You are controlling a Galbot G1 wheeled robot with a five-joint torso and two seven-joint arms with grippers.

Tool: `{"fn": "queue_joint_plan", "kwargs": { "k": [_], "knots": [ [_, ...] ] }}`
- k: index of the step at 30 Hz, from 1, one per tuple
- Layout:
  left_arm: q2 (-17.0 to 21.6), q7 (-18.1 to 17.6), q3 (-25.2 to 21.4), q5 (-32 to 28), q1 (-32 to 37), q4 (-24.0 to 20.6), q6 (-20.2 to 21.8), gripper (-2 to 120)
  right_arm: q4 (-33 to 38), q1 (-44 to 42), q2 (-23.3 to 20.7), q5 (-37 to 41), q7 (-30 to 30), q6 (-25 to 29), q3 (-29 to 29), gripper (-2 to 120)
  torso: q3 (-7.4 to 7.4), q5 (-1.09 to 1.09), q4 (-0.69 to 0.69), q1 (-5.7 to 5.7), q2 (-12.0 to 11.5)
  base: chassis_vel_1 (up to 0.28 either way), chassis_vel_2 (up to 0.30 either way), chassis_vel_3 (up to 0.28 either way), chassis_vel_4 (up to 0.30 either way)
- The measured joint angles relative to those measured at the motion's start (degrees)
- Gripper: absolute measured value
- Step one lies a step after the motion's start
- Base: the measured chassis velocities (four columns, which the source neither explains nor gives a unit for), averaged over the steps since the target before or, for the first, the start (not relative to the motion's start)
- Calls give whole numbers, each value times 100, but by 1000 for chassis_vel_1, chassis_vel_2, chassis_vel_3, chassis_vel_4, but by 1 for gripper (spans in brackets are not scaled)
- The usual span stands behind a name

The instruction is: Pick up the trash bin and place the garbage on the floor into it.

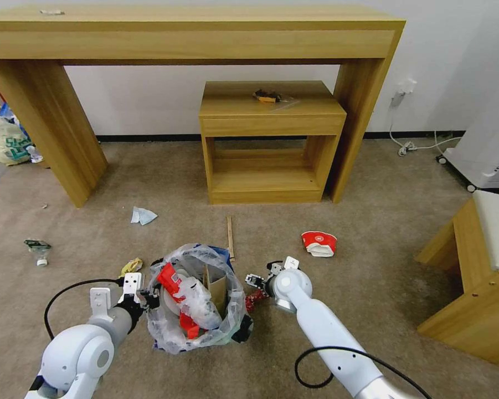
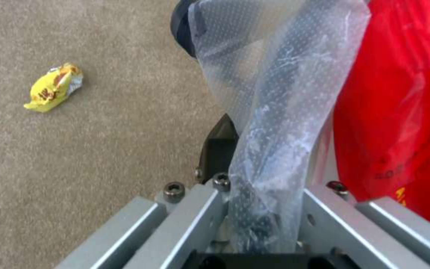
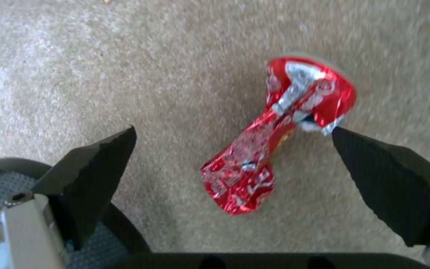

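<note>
So the small round dark trash bin [image 1: 196, 302] with the crinkly clear plastic liner sits on the beige-brown short-pile carpet [image 1: 371, 260] right in front of the robot, already stuffed with a red wrapper [image 2: 394, 112], a piece of brown cardboard [image 1: 216, 287] and some white plastic stuff. The left gripper [image 1: 143, 299] is clamped onto the bin's rim on its left side, liner bunched up between the fingers in the left wrist view. The right gripper [image 3: 235, 164] hangs just to the right of the bin with its black fingers spread wide on either side of a crushed red foil can-like piece [image 3: 280, 130] lying on the carpet, not gripping it as far as I can see. Still on the floor: a yellow crumpled wrapper [image 2: 50, 89] just left of the bin, a thin wooden stick [image 1: 230, 238] behind it, a squashed red and white paper cup [image 1: 319, 244] off to the right, a pale blue-white tissue [image 1: 143, 215] further back left, and a small crumpled dark bit [image 1: 37, 247] far left. A low wooden side table [image 1: 271, 141] stands behind, under a long wooden desk [image 1: 194, 39].
</note>
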Motion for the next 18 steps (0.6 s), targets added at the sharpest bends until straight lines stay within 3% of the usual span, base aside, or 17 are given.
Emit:
{"fn": "queue_joint_plan", "kwargs": {
  "k": [18],
  "knots": [
    [-29, -13, 59, 31, -25, 48, 0, 0, -1122, 459, 478, 526, 208, 371, 190, 100, 0, 0, 0, 0, 0, 0, 0, 0, 0]
  ]
}}
